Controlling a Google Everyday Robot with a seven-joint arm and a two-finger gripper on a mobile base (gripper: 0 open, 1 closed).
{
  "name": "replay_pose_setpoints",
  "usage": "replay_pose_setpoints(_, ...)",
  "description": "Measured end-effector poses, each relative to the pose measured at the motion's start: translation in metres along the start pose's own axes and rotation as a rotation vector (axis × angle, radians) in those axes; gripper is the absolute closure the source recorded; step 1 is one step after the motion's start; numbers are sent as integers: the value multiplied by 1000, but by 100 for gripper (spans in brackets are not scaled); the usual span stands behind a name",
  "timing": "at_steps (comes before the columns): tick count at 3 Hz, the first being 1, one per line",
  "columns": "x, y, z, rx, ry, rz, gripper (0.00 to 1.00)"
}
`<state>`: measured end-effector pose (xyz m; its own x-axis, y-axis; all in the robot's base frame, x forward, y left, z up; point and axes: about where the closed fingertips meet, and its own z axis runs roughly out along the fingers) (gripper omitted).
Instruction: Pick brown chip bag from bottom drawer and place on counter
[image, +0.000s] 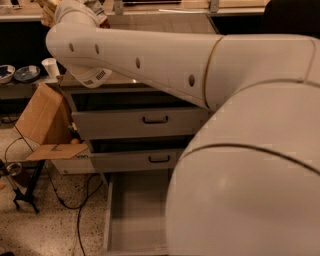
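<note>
Camera view puts our gripper (96, 11) at the far left end of the counter (160, 22); we cannot tell whether it is clenched or released

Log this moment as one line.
hand: top left, at counter level | bottom drawer: open, no bag seen inside | brown chip bag: not discernible

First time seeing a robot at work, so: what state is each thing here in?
bottom drawer: pulled wide open, visible part bare.
middle drawer: slightly out.
top drawer: slightly out.
cardboard box: flaps open.
gripper: up by counter, top left.
</note>
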<state>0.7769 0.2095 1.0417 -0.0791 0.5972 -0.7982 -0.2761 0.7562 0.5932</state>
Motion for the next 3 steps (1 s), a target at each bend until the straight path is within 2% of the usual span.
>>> replay_pose_setpoints(1,0,15,-2,-62,33,2,35)
replay_pose_setpoints(2,2,27,-5,-89,87,-14,11)
replay_pose_setpoints(3,7,34,-8,-57,129,-50,0)
